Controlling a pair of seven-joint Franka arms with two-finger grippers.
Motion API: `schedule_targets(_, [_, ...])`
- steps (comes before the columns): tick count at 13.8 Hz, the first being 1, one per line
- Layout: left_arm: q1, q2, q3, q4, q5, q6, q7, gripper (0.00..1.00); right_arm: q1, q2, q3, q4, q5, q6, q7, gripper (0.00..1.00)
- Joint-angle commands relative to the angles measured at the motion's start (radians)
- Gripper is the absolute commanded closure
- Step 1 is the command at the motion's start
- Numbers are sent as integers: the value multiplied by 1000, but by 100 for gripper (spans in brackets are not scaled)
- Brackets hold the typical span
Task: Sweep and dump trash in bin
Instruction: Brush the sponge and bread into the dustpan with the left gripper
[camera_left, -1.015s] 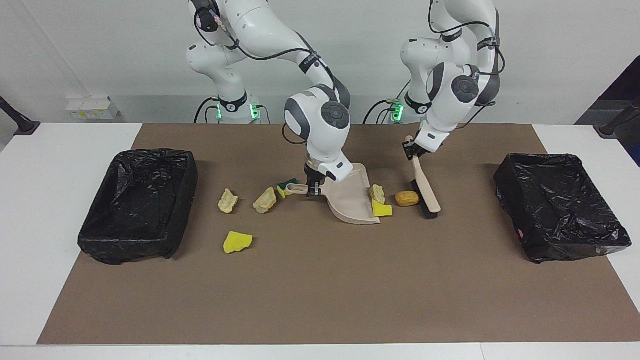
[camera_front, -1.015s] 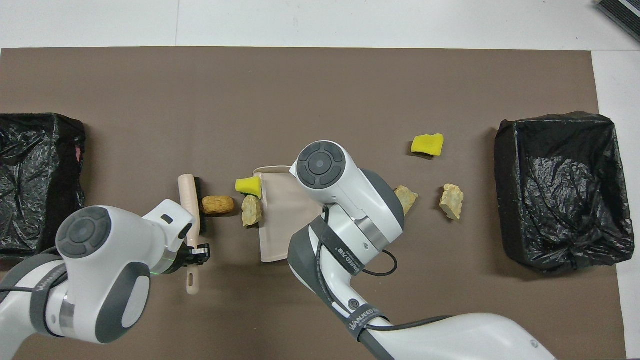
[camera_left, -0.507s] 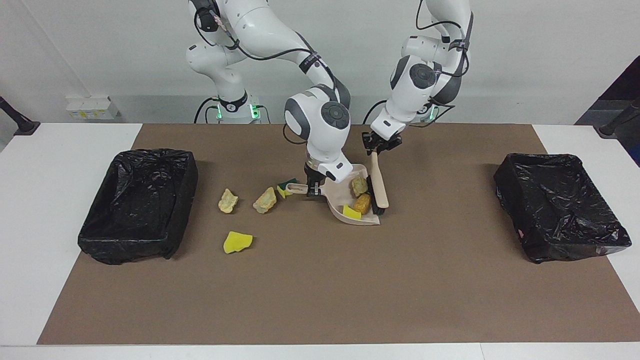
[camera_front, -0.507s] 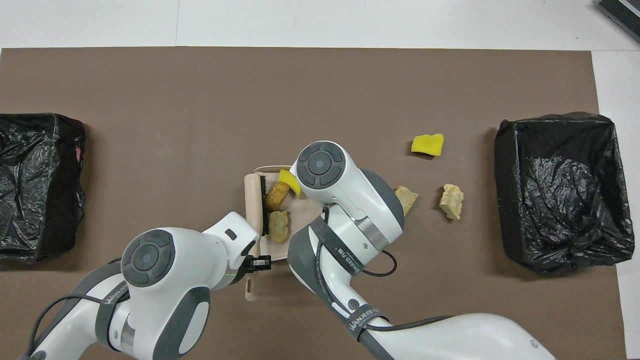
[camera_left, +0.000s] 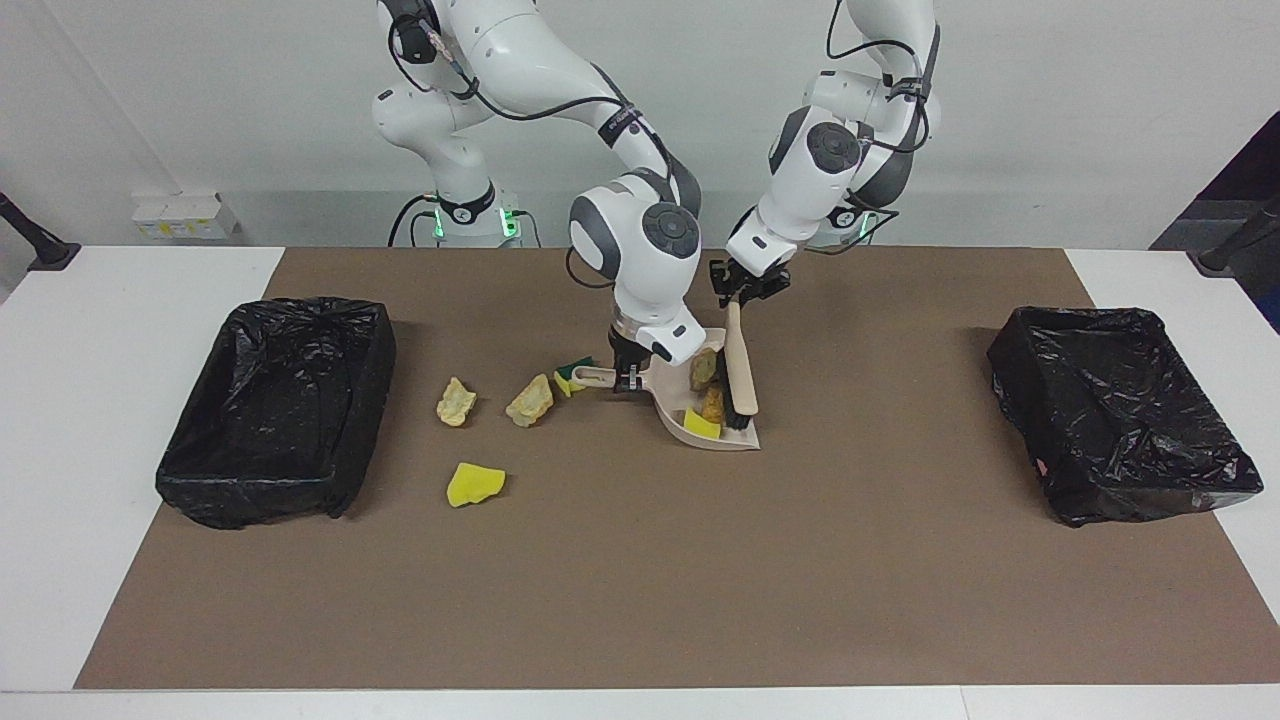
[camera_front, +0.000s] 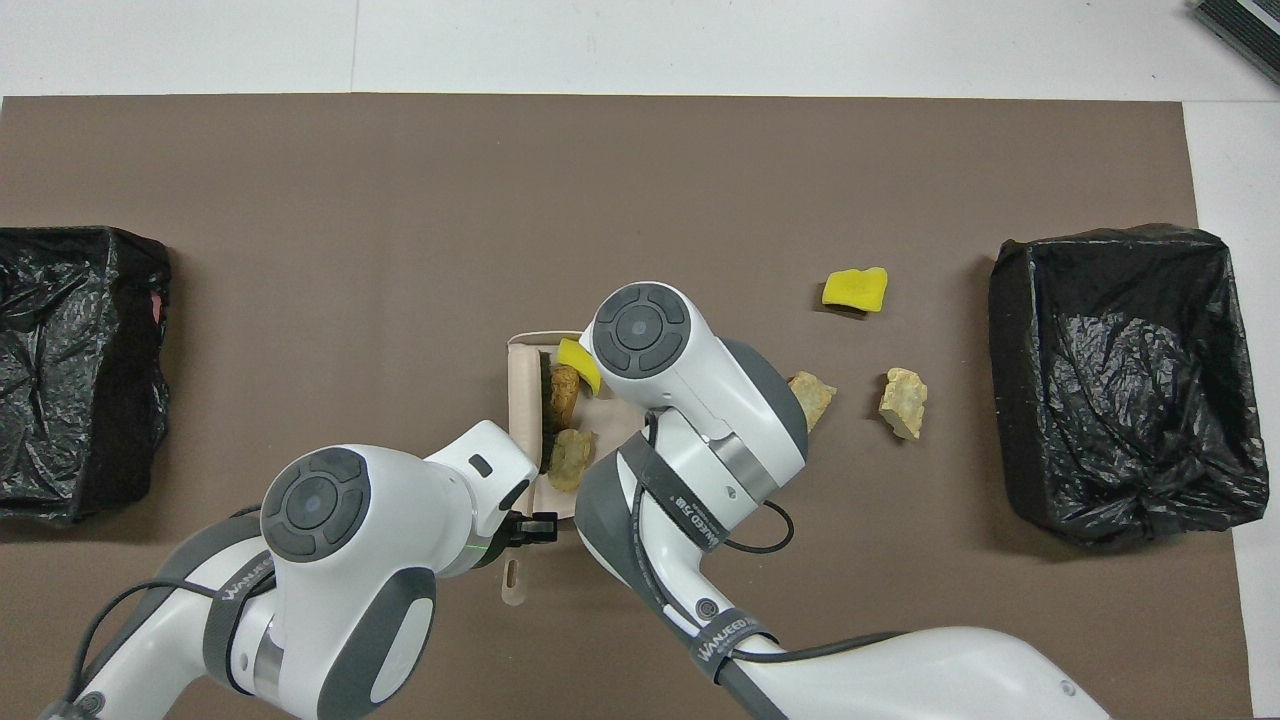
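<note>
With the left gripper (camera_left: 737, 296) clamped on the brush (camera_left: 740, 372) and the right gripper (camera_left: 627, 379) clamped on the dustpan (camera_left: 672, 395) handle, a hard push could roll the three scraps (camera_left: 709, 402) out over the pan's rim.

The right arm (camera_front: 690, 400) hides part of the dustpan (camera_front: 522, 380) overhead, and perhaps the green-yellow sponge (camera_left: 574, 376).

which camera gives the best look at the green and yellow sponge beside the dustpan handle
The facing view: the green-yellow sponge shows on the mat beside the dustpan handle. The overhead view shows none of it; the right arm covers that spot.
</note>
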Motion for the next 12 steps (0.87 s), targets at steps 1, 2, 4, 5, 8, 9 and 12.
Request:
schedule_targets(1, [-20,-2,16,-23,-14,-25,15,100,-7,-20,6,-15,13,-8,10,100])
schedule_targets(2, [-22,-1,14,-23,-14,-25,6,100,-9,-20,6,-15,16,-8,8,100])
schedule_targets(4, [-42,-4,11,-23,-16,-22,-10,100,-10,-20,6,-15,16,-8,10,100])
schedule_targets(5, [-61,-2,11,-19,-16,-19,-20,100,-12,-20,7,-17,16,-8,10,100])
schedule_targets(8, [-40,-5,19,27,-16,-39,-30,100,-15,-20,7,-17,16,-8,10,100])
schedule_targets(9, [-17,-14,22,47,-16,-63,-34,100,-17,-20,9,-17,16,-8,10,100])
schedule_targets(12, [19,-24,25,107,4,-190,-45,100,-23,-26,9,-17,37,-9,-15,100])
